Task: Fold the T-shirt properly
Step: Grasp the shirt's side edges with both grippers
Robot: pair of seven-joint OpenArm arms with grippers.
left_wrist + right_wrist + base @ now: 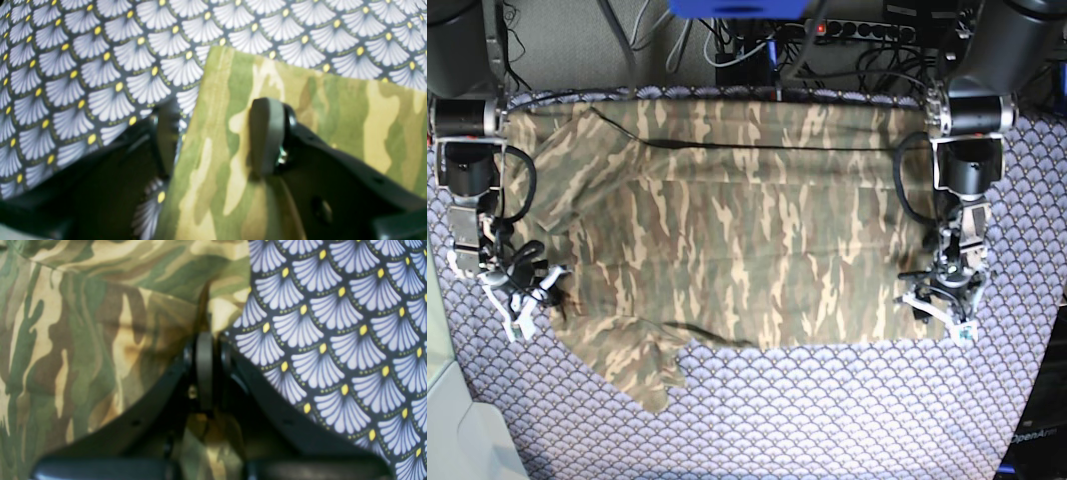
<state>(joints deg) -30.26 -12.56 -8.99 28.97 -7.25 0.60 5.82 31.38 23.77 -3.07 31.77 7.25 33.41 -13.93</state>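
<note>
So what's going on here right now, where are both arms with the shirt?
The camouflage T-shirt lies spread on the patterned tablecloth, one sleeve sticking out toward the front. The right claw is shut, pinching the shirt's edge on its side. The left claw stands open at the opposite edge, one finger over the cloth and the other over the tablecloth, gripping nothing yet. No fold looks made so far.
</note>
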